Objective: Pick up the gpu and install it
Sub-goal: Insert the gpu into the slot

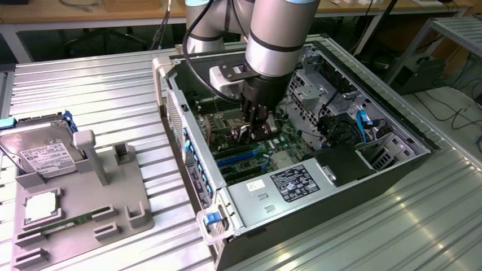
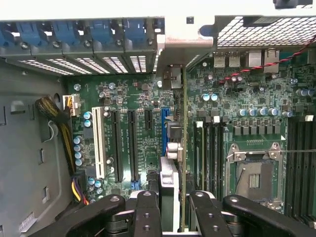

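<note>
Exterior view: we see the open computer case (image 1: 249,197) on the ribbed metal table (image 1: 90,84), and the arm reaching down into it, the gripper (image 1: 254,131) low over the motherboard (image 1: 283,148). In the wrist view the gripper (image 2: 172,207) is clamped on the gpu (image 2: 183,148), which stands on edge between the fingers (image 2: 148,212), running straight ahead from them toward the rear of the case. Its pale bracket end sits at the far end, near the back slot openings (image 2: 84,64).

We judge the step in hand to be seating the card: it hangs just beside the blue expansion slot (image 2: 163,133), not visibly pressed home. To do it well we'd keep the card upright, line its bottom edge along the slot, bring the bracket to its rear opening, then press straight down without tilting.

Counts, largest first:
- one case, one arm
- one grey parts holder (image 1: 75,203), well off to the exterior view's left of the pincer
- one hard drive (image 1: 42,149) standing in it
- one gpu
- one CPU chip (image 1: 42,208)
- one memory stick (image 1: 64,224)
- one empty CPU socket (image 2: 254,177), to the other side of the card from the slots
- four long slots beside the pincer: one white (image 2: 98,143), two black, one blue
</note>
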`<state>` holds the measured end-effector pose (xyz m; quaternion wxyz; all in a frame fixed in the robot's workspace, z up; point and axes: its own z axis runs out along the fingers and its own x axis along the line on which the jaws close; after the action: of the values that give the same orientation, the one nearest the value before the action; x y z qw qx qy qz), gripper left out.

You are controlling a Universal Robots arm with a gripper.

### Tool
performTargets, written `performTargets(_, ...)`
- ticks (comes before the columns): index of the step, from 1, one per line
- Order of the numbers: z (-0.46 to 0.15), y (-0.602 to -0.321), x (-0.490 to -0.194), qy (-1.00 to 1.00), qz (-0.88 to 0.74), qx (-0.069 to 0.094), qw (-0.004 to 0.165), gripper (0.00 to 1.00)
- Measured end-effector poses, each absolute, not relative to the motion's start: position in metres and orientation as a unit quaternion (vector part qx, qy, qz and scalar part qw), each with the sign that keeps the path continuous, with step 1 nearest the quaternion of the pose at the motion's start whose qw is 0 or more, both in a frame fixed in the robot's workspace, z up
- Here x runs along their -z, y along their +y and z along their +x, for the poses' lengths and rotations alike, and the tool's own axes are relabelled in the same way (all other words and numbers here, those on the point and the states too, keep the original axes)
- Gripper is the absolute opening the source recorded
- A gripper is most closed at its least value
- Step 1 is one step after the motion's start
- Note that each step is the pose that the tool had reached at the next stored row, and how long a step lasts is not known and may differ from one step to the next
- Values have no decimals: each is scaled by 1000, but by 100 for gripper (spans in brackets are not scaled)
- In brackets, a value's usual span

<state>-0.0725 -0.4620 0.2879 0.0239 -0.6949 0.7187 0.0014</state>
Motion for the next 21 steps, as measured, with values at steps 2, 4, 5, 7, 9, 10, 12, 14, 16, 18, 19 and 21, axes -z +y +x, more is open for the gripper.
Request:
performTargets(2,-73,-463,-287,719,-695,-1,24,28)
performTargets(4,-73,-463,-286,719,-695,-1,24,28)
performTargets(5,-73,-463,-285,719,-695,-1,24,28)
performTargets(7,-73,-463,-285,719,-695,-1,24,28)
performTargets(9,-73,-463,-285,719,-695,-1,24,28)
performTargets(10,-73,-463,-285,719,-695,-1,24,28)
performTargets(12,-73,-463,-285,719,-695,-1,24,28)
performTargets(14,-74,-464,-285,719,-695,-1,24,28)
performTargets(16,-74,-467,-285,719,-695,-1,24,28)
performTargets(18,-74,-468,-284,719,-695,-1,24,28)
performTargets(19,-74,-468,-284,719,-695,-1,24,28)
performTargets(21,-75,-468,-282,719,-695,-1,24,28)
